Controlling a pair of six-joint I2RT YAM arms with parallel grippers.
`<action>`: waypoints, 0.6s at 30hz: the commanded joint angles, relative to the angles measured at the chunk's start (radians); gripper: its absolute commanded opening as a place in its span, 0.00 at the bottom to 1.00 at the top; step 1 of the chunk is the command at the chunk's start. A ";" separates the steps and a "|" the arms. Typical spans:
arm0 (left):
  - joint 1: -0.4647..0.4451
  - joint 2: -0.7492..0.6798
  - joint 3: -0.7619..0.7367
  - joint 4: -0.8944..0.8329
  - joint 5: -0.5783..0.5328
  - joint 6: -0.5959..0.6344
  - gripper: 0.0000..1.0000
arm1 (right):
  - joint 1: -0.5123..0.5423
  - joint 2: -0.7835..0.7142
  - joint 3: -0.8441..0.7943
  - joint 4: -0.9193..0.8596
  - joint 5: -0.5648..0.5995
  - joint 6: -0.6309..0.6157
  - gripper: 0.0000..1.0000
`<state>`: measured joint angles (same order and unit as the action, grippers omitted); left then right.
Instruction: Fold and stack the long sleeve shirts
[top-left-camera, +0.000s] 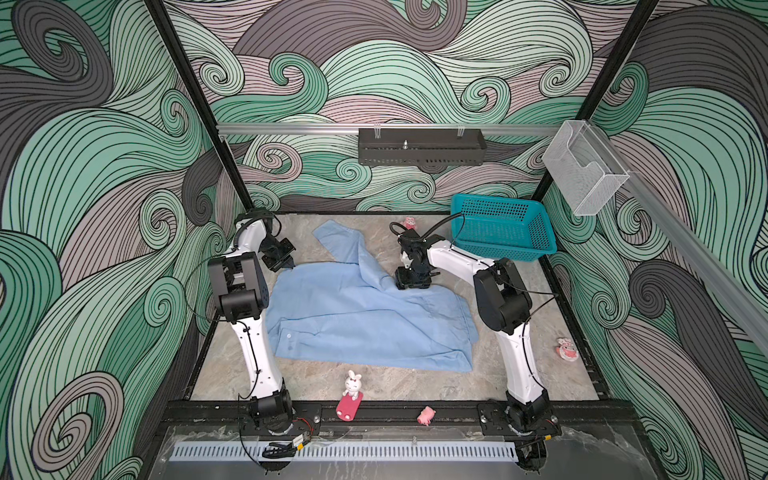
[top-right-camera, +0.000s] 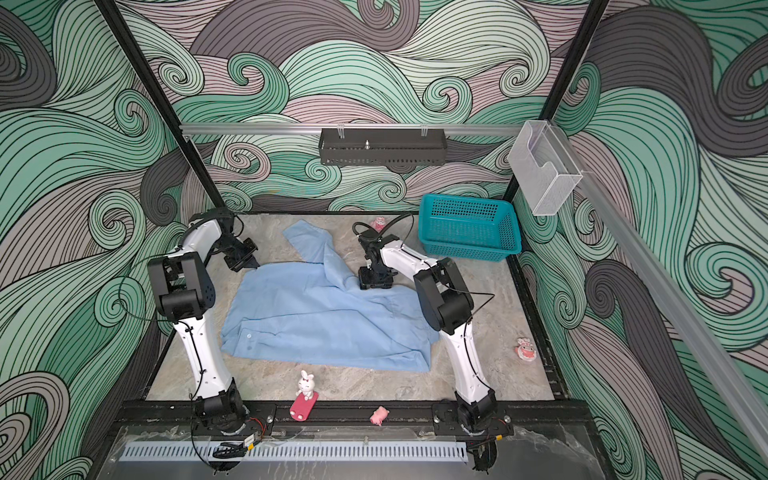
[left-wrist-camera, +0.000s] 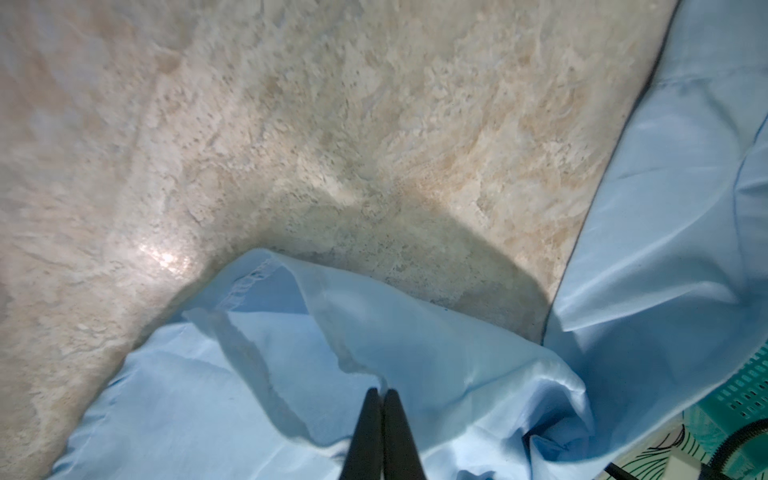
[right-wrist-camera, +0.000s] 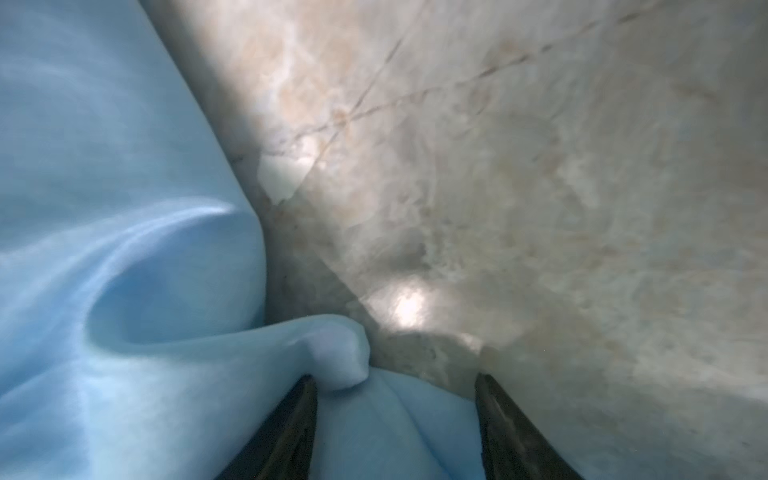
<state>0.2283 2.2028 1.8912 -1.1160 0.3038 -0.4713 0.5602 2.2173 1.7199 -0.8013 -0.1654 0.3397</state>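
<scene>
One light blue long sleeve shirt (top-left-camera: 365, 320) (top-right-camera: 324, 320) lies spread and creased on the marbled table, with a sleeve (top-left-camera: 336, 237) reaching toward the back. At the shirt's far left corner my left gripper (top-left-camera: 286, 262) (top-right-camera: 252, 262) is shut. In the left wrist view its tips (left-wrist-camera: 382, 391) pinch a raised fold of the blue cloth (left-wrist-camera: 457, 353). My right gripper (top-left-camera: 409, 286) (top-right-camera: 374, 284) points down at the shirt's far edge near the sleeve. It is open (right-wrist-camera: 395, 377), with a bump of cloth (right-wrist-camera: 340, 357) lying loose between its spread fingers.
A teal basket (top-left-camera: 503, 226) stands at the back right. A white rabbit on a pink base (top-left-camera: 353, 384) and a pink pig (top-left-camera: 427, 414) sit at the front edge. Small pink toys sit at the back (top-left-camera: 409, 223) and at the right (top-left-camera: 567, 348).
</scene>
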 joint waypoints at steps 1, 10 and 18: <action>0.008 0.018 0.034 -0.021 0.006 -0.007 0.00 | -0.024 -0.039 -0.009 0.080 -0.001 -0.024 0.63; 0.009 0.019 0.031 -0.021 0.008 -0.010 0.00 | -0.048 0.117 0.318 0.037 -0.095 0.045 0.65; 0.009 0.021 0.031 -0.020 0.014 -0.011 0.00 | -0.001 0.364 0.751 -0.075 -0.150 0.091 0.70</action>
<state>0.2329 2.2032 1.8923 -1.1160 0.3054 -0.4721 0.5411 2.5168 2.3898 -0.8028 -0.2745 0.4015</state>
